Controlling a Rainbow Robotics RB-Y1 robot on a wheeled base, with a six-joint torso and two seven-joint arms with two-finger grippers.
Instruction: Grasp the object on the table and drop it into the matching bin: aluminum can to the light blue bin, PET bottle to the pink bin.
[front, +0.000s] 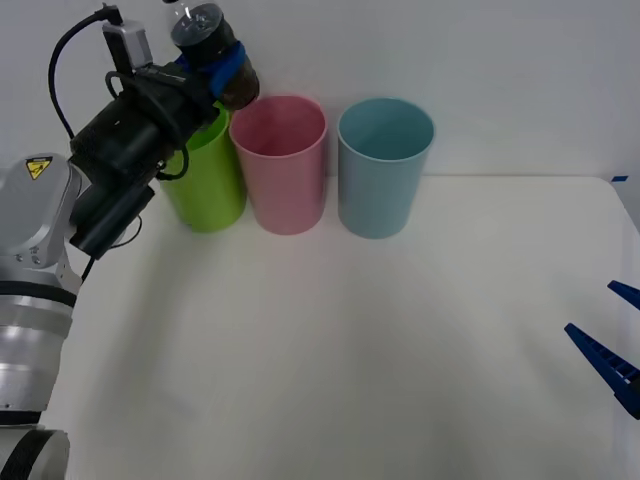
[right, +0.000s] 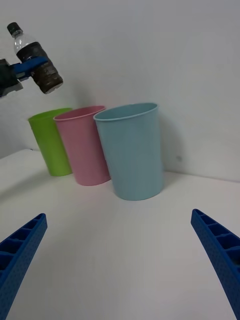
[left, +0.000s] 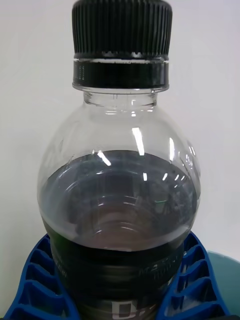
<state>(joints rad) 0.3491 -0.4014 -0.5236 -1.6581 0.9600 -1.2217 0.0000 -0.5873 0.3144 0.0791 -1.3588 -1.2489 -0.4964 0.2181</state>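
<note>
Left pincer clamped on PET bottle, raised above lime green bin beside pink bin; right pincer fingers apart, low over table.

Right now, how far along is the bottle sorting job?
Grasp done: the left gripper holds the PET bottle lifted off the table, above the bins. Left to do: release it into the pink bin. The right gripper waits open at the table's right.
</note>
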